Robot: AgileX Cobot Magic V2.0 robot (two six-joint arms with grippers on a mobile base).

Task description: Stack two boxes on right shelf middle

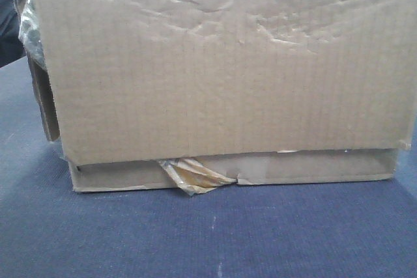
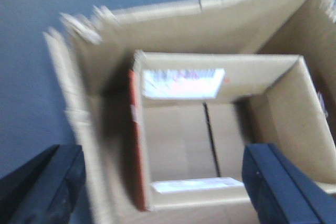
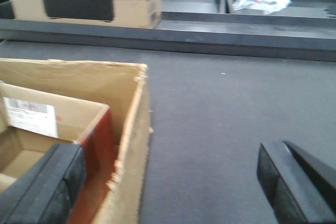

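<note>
the wide tall box [image 1: 221, 63] stood on the blue carpet [image 1: 208, 239], its creased face filling the front view. the box's lower part showed beneath its front flap, with torn yellowish tape [image 1: 192, 177] hanging at their seam. the left gripper [image 2: 165, 184] hung above that box's open top, its fingers spread wide and holding nothing. the right gripper [image 3: 170, 182], just as wide open and empty, sat beside the box's torn rim, one finger over the box and the other over bare carpet.
</note>
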